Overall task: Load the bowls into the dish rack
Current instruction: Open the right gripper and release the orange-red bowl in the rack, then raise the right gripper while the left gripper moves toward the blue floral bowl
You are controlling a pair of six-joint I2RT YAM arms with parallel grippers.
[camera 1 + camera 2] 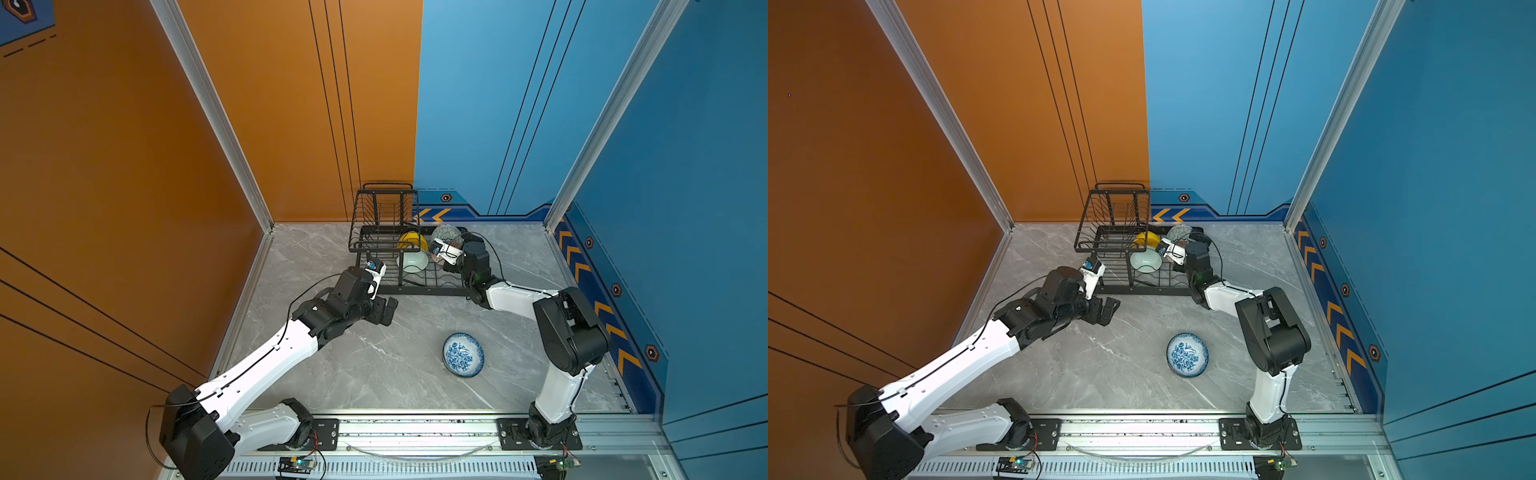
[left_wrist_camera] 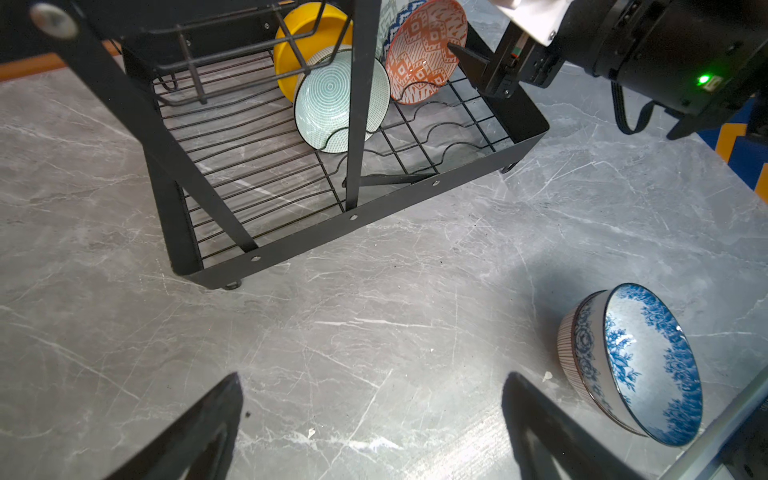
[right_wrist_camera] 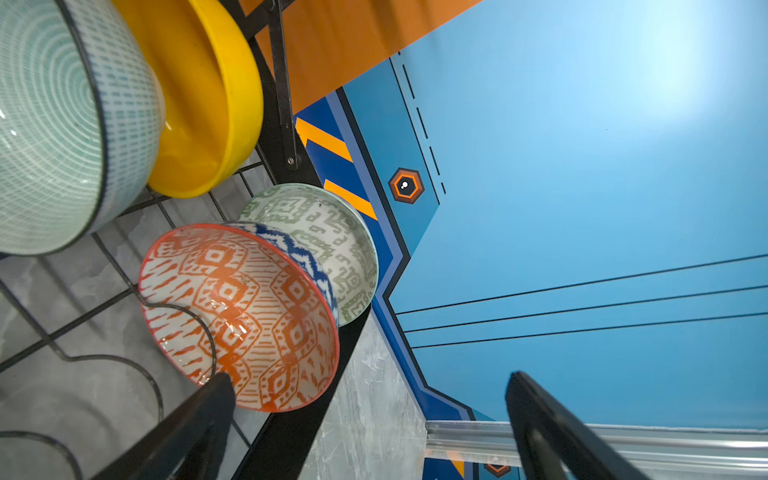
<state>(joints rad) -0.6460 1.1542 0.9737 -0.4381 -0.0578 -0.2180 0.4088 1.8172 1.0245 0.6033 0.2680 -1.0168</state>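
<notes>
**Bowl loading: four racked, two outstanding**

- Dish rack point(image 1: 424, 289): black wire, centre of both top views, at the back of the desk point(image 1: 353, 374).
- Yellow bowl point(image 1: 411, 240): in the rack's lower tray, on edge, just behind the mint one.
- Mint ringed bowl point(image 1: 413, 262): lower tray, leaning in a curved slot.
- Orange diamond bowl point(image 3: 249, 316): lower tray, on edge in a slot at the rack's right end.
- Grey-green patterned bowl point(image 1: 446, 233): directly behind the orange one, touching it.
- Blue floral bowl point(image 1: 462, 354): on the desk, lower centre-right of both top views, well apart from the rack. The left wrist view shows it nested in a pink striped bowl point(image 2: 567, 345).
- Right claw point(image 3: 370, 377): spread wide and empty, one finger close against the orange bowl's rim.
- Left claw point(image 2: 372, 376): spread wide and empty above bare desk, beside the rack's front left corner.

Status, as judged: four of six loaded. The nested pair is left to rack.
</notes>
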